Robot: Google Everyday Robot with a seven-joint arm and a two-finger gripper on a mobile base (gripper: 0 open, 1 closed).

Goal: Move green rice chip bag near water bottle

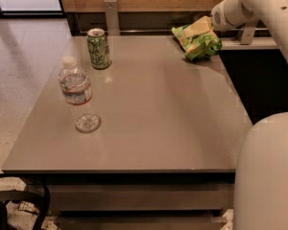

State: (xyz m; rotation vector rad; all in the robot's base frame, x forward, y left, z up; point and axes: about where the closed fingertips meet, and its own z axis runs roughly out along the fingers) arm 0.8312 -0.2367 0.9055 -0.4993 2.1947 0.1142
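1. Pincer point(198, 28): at the far right corner of the tabletop point(158, 109), coming in from the right on the white arm point(259, 4). Its pale tip is over the upper fold of the green rice chip bag point(202, 46). Grip state cannot be told from this angle: wide, narrow or clamped on the bag.
2. Bag: crumpled, at the far right edge of the tabletop, directly under the pincer. There is a shadow below it; I cannot tell whether it rests on the surface or is just lifted.
3. Judgement: the pincer goes for the top fold because crinkly film offers a pinchable ridge there, while the flat body offers little.
4. Green soda can point(98, 48): upright, far left, well apart from the bag. Not the target.
5. Water bottle point(76, 87): upright, left side, nearer the camera than the can, and across the tabletop from the bag.
6. Judgement: early stage, the transfer is not yet done. The bare surface between allows a straight carry leftward. Set down beside the bottle without contact, as it looks light and easily tipped.
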